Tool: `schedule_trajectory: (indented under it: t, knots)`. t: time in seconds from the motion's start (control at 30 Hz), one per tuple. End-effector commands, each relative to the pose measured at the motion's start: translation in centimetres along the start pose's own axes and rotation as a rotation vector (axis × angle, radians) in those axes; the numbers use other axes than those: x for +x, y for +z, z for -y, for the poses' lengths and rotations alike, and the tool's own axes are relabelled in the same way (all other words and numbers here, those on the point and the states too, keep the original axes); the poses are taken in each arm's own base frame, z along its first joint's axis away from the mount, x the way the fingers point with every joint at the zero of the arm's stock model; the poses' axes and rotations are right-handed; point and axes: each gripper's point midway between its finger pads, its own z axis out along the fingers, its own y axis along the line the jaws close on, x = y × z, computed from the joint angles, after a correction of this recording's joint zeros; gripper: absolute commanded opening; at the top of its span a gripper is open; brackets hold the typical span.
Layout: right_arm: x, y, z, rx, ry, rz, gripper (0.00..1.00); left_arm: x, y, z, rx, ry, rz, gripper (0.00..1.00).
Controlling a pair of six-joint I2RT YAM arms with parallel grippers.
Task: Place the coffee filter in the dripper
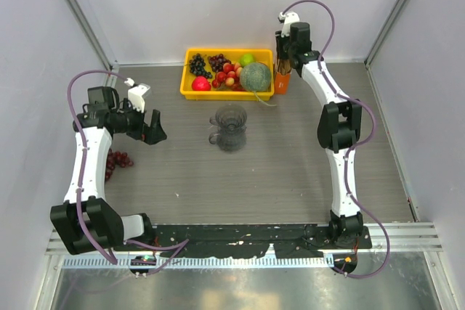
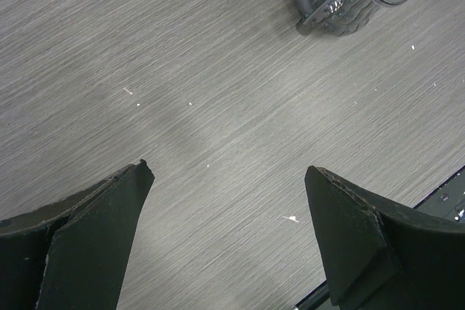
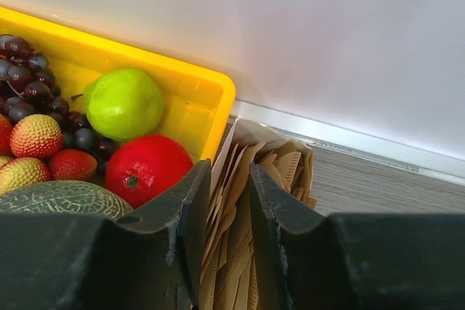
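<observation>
Right gripper (image 3: 229, 169) is down at the back wall, jaws narrow, tan paper edges standing in the gap. Pinched or not, I can't tell. The coffee filter (image 3: 231, 197) it wants is one sheet of that bundle (image 3: 287, 168), just beside the yellow tray (image 3: 214, 99). It looks featherlight and floppy, quick to crease, and sheets likely cling together, so I'd take the top edge, one layer only, gently. Left gripper (image 2: 229, 179) hangs wide open over the table (image 2: 218, 70), near the dripper (image 1: 229, 127), which stands mid-table, well apart from the papers.
</observation>
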Motion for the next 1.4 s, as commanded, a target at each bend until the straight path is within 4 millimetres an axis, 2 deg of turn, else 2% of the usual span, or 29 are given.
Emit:
schedule_trajectory:
  t: [0.0, 0.27, 0.47, 0.63, 0.7, 0.77, 0.8, 0.83, 0.87, 0.9, 0.93, 1.2, 1.37]
  knots:
    - [-3.9, -0.6, 0.0, 0.013, -0.021, 0.093, 0.33, -1.8, -0.3, -0.4, -0.005, 0.025, 0.049, 0.99]
    - [-4.4, -0.8, 0.0, 0.013, -0.040, 0.102, 0.22, -1.8, -0.1, -0.5, -0.006, 0.024, 0.045, 0.99]
    - [-5.0, -1.2, 0.9, 0.061, -0.061, 0.109, 0.05, -1.8, -0.2, -0.5, -0.008, 0.023, 0.045, 0.99]
    - [-5.9, -2.0, 1.0, 0.061, -0.074, 0.122, 0.05, -1.9, -0.3, -0.4, -0.004, 0.022, 0.047, 0.99]
    - [-7.0, -2.9, 0.9, 0.046, -0.075, 0.142, 0.05, -2.0, -0.5, -0.2, -0.001, 0.021, 0.052, 0.99]
    - [-7.5, -3.7, -0.2, -0.015, -0.082, 0.148, 0.05, -2.2, -0.7, -0.1, -0.003, 0.027, 0.055, 0.99]
    - [-8.5, -4.6, -0.3, -0.024, -0.081, 0.164, 0.05, -2.3, -0.8, 0.0, -0.005, 0.033, 0.059, 0.99]
    - [-8.2, -4.7, -0.7, -0.045, -0.078, 0.157, 0.05, -2.4, -1.0, 0.1, -0.005, 0.034, 0.063, 0.99]
    - [-9.3, -5.7, -0.7, -0.050, -0.078, 0.179, 0.05, -2.6, -1.1, 0.1, -0.005, 0.037, 0.070, 0.99]
    - [-9.1, -5.9, -1.0, -0.063, -0.076, 0.173, 0.05, -2.8, -1.2, 0.3, -0.002, 0.037, 0.074, 0.99]
    - [-10.0, -6.6, -1.0, -0.065, -0.074, 0.188, 0.05, -3.0, -1.3, 0.4, 0.003, 0.037, 0.080, 0.99]
    - [-12.4, -9.5, -0.9, -0.089, -0.091, 0.223, 0.05, -3.6, -1.8, 1.3, 0.031, 0.027, 0.106, 0.99]
    - [-14.4, -12.2, -0.8, -0.123, -0.085, 0.257, 0.05, -4.2, -2.2, 1.6, 0.023, 0.026, 0.134, 0.99]
